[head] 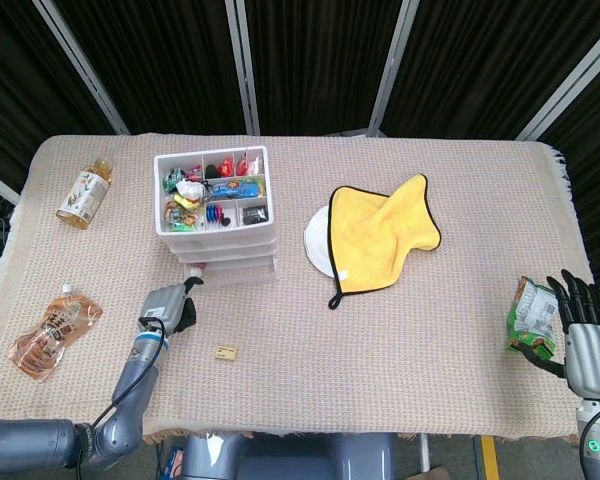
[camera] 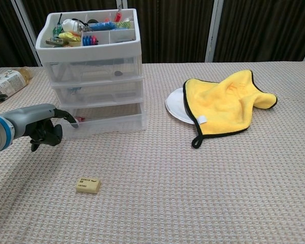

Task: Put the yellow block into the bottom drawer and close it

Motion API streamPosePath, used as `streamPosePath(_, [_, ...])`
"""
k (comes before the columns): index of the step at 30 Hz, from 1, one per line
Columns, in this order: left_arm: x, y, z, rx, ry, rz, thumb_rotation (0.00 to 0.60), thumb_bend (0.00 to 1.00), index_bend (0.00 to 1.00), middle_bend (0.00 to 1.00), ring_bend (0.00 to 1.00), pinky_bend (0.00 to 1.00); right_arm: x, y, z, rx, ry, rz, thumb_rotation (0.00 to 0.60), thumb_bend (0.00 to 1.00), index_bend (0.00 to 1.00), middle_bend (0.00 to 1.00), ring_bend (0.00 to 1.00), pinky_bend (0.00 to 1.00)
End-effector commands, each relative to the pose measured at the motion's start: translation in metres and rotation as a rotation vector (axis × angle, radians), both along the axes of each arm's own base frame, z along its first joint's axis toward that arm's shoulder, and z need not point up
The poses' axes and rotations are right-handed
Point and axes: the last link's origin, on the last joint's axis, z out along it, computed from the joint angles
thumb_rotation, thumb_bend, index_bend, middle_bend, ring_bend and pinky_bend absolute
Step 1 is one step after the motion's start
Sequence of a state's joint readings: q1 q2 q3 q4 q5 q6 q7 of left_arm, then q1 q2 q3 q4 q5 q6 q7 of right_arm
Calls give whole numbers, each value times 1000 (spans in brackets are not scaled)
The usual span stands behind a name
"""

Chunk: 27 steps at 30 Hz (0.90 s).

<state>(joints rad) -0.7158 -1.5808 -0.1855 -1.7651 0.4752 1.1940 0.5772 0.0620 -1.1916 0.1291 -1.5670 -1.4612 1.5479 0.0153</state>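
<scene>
The yellow block (head: 226, 351) (camera: 88, 184) lies flat on the table in front of the white drawer unit (head: 220, 252) (camera: 94, 71). The bottom drawer (head: 235, 272) (camera: 109, 122) sticks out slightly beyond those above it. My left hand (head: 170, 305) (camera: 46, 124) is at that drawer's front left corner, most fingers curled in and one stretched finger touching the corner. It holds nothing and is well left of and behind the block. My right hand (head: 585, 330) hovers at the table's right edge with its fingers spread and nothing in it.
A yellow cloth (head: 385, 230) (camera: 229, 101) lies over a white plate (head: 315, 240) (camera: 175, 107) right of the drawers. A bottle (head: 85, 192) and an orange pouch (head: 55, 333) lie at the left. A green snack bag (head: 532, 318) sits beside my right hand.
</scene>
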Motion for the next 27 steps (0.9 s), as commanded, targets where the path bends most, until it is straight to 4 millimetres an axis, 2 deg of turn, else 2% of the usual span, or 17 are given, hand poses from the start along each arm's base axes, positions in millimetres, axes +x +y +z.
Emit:
streamPosePath(1, [1,-3,0,-10,-6,-5,600,897,259,976,887,677,0,0,0,0,0,-1,600,53,89,0,0,0])
streamPosePath(20, [-3,-33,9,-64,-18,-46,600,889,247,972,885,677,0,0,0,0,1,-2,600,53,89,0,0,0])
streamPosePath(22, [-3,-33,10,-60,-19,-53,600,825,210,953,876,674,0,0,0,0,2,-2,600,52,89,0,0,0])
streamPosePath(25, [-2,-33,14,-44,-16,-92,600,605,117,893,844,660,0,0,0,-1,4,-2,600,53,89,0,0,0])
streamPosePath(27, [-1,-32,17,-26,-9,-126,600,494,95,863,818,645,0,0,0,-2,4,-1,600,53,89,0,0,0])
